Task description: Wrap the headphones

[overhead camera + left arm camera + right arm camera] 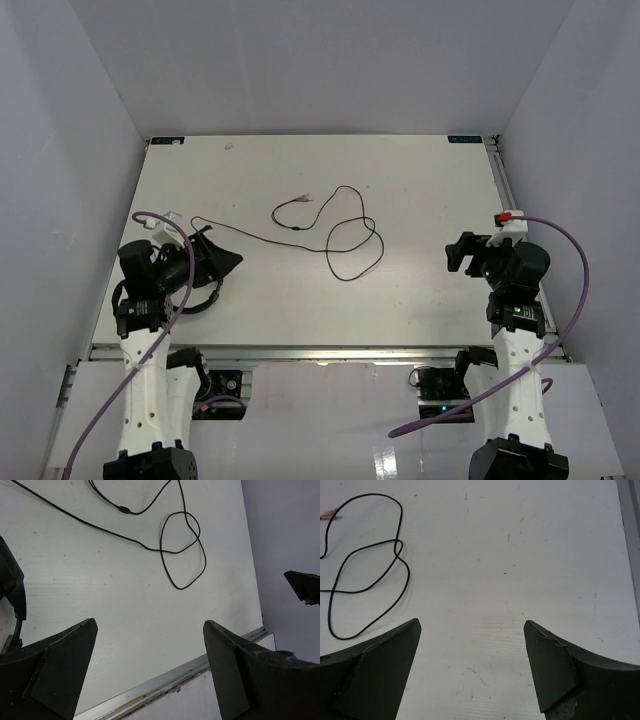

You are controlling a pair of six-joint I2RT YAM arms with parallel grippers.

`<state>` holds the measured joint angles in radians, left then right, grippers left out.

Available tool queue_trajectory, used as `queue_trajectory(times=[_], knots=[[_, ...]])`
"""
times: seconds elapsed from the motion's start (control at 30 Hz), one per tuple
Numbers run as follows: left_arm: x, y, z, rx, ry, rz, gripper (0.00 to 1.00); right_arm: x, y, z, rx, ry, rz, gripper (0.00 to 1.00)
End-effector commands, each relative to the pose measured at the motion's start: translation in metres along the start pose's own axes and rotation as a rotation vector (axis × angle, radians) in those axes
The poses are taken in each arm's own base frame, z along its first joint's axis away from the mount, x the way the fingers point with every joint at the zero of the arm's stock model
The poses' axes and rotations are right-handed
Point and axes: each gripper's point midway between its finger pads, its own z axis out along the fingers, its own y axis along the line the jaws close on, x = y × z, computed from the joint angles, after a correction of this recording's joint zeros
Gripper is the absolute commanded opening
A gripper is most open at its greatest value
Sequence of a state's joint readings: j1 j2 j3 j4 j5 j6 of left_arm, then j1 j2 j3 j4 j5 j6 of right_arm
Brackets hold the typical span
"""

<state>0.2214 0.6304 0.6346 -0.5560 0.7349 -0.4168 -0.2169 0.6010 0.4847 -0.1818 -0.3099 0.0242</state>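
Left jaws and right jaws gape empty; headphones (12, 587) just beside left jaws, cord (180, 555) looping ahead on the counter (420, 180).

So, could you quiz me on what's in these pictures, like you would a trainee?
1. True or false: the left pincer grips the cord.
2. The right pincer is: A open and empty, B shut, C holding a plug.
3. Fill in: the headphones lie on the ____ side of the table.
Key: 1 false; 2 A; 3 left.
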Motion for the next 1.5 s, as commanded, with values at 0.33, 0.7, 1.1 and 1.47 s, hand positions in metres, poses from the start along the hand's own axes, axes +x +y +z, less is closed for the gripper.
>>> queue_trajectory(times=[0.33,0.7,1.1,1.47], knots=[[-0.02,0.067,-0.007,-0.43,-0.141,-0.203,0.98,0.014,0.079,-0.024,-0.59,-0.048,-0.445,0.9],[-0.012,0.098,-0.025,-0.668,-0.134,-0.332,0.98,0.013,0.063,-0.017,-0.48,-0.044,-0.457,0.9],[0.005,0.148,-0.08,-1.209,-0.138,-0.562,0.98,0.0,0.052,-0.02,-0.378,-0.081,-0.492,0.9],[0.042,0.164,-0.08,-1.362,0.019,-0.665,0.96,-0.005,0.05,-0.022,-0.353,-0.093,-0.504,0.9]])
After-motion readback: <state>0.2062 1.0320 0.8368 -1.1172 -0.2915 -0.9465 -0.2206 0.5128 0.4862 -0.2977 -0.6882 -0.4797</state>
